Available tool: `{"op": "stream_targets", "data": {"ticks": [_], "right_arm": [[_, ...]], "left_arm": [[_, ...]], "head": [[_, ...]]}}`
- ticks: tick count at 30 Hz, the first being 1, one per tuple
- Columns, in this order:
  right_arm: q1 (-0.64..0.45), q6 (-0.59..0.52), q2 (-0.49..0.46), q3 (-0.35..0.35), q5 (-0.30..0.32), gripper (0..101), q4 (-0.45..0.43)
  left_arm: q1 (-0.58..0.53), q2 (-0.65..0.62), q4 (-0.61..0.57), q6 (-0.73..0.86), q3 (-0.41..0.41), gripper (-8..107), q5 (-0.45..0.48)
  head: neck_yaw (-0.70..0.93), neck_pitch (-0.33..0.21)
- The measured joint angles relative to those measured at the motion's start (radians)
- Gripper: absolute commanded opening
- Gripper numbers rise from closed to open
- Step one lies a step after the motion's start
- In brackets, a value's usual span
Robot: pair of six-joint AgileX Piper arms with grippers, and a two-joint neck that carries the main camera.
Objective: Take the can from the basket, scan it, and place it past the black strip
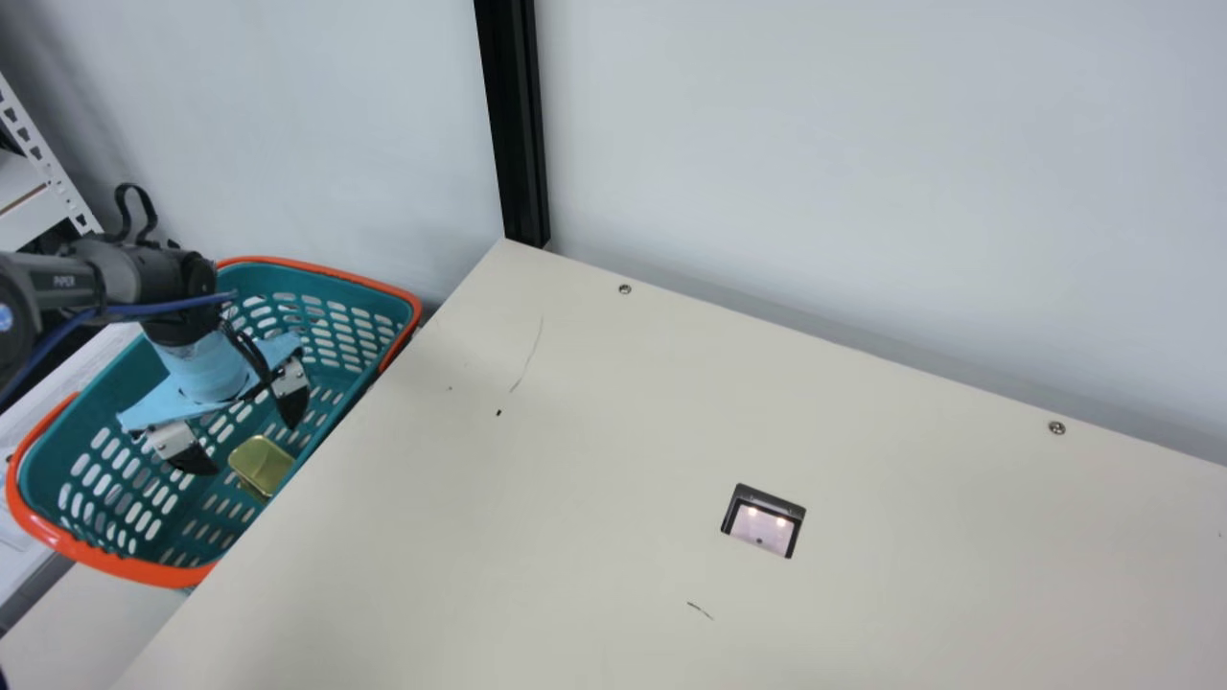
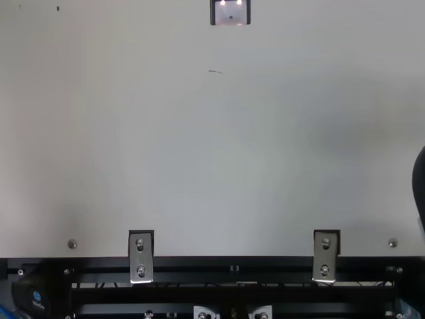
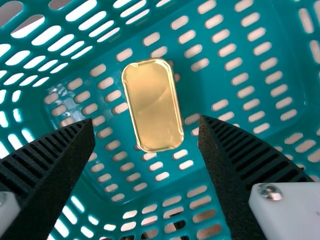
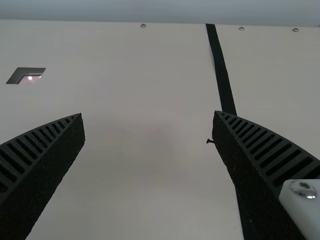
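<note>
1. In the main view, you see your left tool (image 1: pixel 252 450) inside the mouth of the teal basket (image 1: pixel 125 570), its two black ribbed fingers spread wide and pointing down, with nothing gripped.
2. That same view gives you the gold-coloured can (image 1: pixel 261 465) on the basket's floor, below the tool and near the wall on the desk (image 1: pixel 575 460) side.
3. The left wrist view adds what the slant of the main view hides: the can's flat, rounded-rectangular face is towards you, lined up with the gap between the tool's (image 3: pixel 146 120) fingertips and touching neither of them. You also get the slotted floor around it.
4. The main view sets the basket for you just beside the desk, its orange rim running along the outside, and puts the scanner window (image 1: pixel 762 527) well apart from it, sunk into the desktop and lit by two bright spots.
5. The right wrist view brings you the black strip (image 4: pixel 222 75) across the desk, partly covered by one finger of your right tool (image 4: pixel 148 114). That tool is wide open and holds nothing, with bare desktop seen between its fingers.
6. From the top view, you get the desk's edge, with a black frame rail (image 2: pixel 232 269) and two metal brackets (image 2: pixel 141 256) (image 2: pixel 326 256). A dark rounded shape (image 2: pixel 420 186) is cut off at one side, too little of it to identify.
</note>
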Motion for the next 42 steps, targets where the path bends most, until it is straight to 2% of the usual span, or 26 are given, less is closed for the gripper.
{"op": "stream_targets", "data": {"ticks": [19,37,38,39,42], "right_arm": [[0.000,0.000,0.000,0.000,0.000,101,0.000],[0.000,0.000,0.000,0.000,0.000,101,0.000],[0.000,0.000,0.000,0.000,0.000,101,0.000],[0.000,0.000,0.000,0.000,0.000,101,0.000],[0.000,0.000,0.000,0.000,0.000,101,0.000]], "left_arm": [[0.039,0.126,-0.030,0.041,-0.068,90,-0.008],[0.053,0.213,-0.098,0.093,-0.100,90,-0.090],[0.055,0.217,-0.103,0.096,-0.102,31,-0.092],[0.055,0.222,-0.108,0.099,-0.104,10,-0.092],[0.057,0.226,-0.128,0.115,-0.107,10,-0.101]], "head": [[0.000,0.000],[0.000,-0.005],[0.000,0.000],[0.000,-0.005],[0.000,0.000]]}}
